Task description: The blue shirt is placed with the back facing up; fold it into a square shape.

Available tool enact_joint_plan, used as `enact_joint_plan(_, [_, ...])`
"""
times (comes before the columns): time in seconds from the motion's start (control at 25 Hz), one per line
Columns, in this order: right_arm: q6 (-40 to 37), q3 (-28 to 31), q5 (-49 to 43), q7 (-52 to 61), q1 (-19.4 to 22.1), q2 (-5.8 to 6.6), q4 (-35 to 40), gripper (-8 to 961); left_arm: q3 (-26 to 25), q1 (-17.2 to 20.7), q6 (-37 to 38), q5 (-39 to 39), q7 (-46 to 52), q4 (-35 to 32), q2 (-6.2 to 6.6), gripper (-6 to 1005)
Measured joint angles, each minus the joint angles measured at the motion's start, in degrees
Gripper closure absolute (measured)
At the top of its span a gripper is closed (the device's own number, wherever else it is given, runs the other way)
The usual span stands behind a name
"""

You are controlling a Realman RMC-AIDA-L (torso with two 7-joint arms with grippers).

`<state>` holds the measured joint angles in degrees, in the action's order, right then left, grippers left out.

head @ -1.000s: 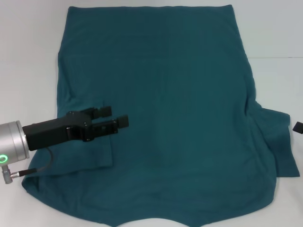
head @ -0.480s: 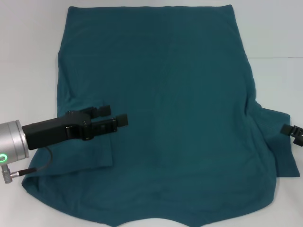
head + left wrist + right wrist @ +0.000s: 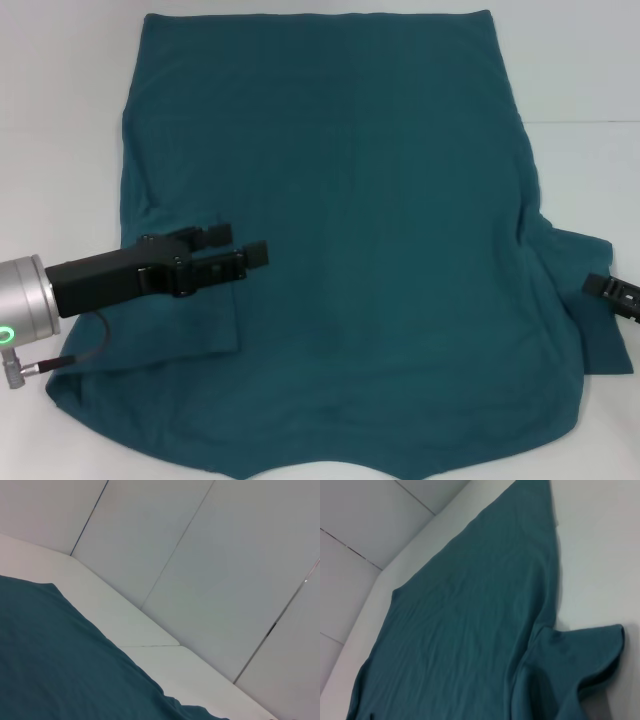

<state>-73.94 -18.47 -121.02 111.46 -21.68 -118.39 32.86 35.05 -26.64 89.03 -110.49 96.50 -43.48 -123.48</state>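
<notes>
Your blue shirt [image 3: 340, 250] lies spread flat across the middle of the white tabletop [image 3: 60, 100], plain side up. One sleeve is already folded in at the left edge, where your left tool [image 3: 238, 247] hovers, fingers wide open and empty. The right tool [image 3: 612, 292] enters at the right edge by the unfolded sleeve, probably to fold it; I cannot tell its opening.

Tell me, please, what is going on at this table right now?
A robot is folding the blue shirt, which lies spread flat on the white table. The left sleeve is already folded in, and the left hand sits open over that fold. The right hand is just entering at the edge by the right sleeve, which is not yet folded.
</notes>
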Motion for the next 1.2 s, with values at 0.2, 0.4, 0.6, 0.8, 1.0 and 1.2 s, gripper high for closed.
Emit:
enact_joint_plan(0.2, [0.1, 0.0, -0.1, -0.3, 0.1, 0.08, -0.3, 59, -0.1, 0.1, 0.0, 0.0, 0.0, 0.0, 0.00, 136])
enact_joint_plan(0.4, [-0.2, -0.2, -0.1, -0.5, 0.1, 0.08, -0.3, 58, -0.2, 0.2, 0.0, 0.3, 0.0, -0.2, 0.00, 136])
enact_joint_plan(0.6, [-2.0, -0.4, -0.1, -0.5, -0.7, 0.21, -0.3, 58, -0.8, 0.2, 0.1, 0.4, 0.0, -0.4, 0.00, 136])
enact_joint_plan(0.8, [-2.5, -0.5, 0.0, -0.4, -1.3, 0.28, -0.3, 58, -1.2, -0.1, 0.2, 0.5, 0.0, -0.5, 0.14, 137])
enact_joint_plan(1.0, [-1.3, -0.3, 0.0, -0.7, -1.0, 0.40, -0.2, 58, -1.2, -0.1, 0.0, 0.5, 0.0, -0.4, 0.17, 137])
enact_joint_plan(1.2, [-1.1, -0.1, 0.2, -0.7, -1.0, 0.69, 0.2, 58, -1.2, -0.1, -0.2, 0.5, 0.0, -0.4, 0.17, 137])
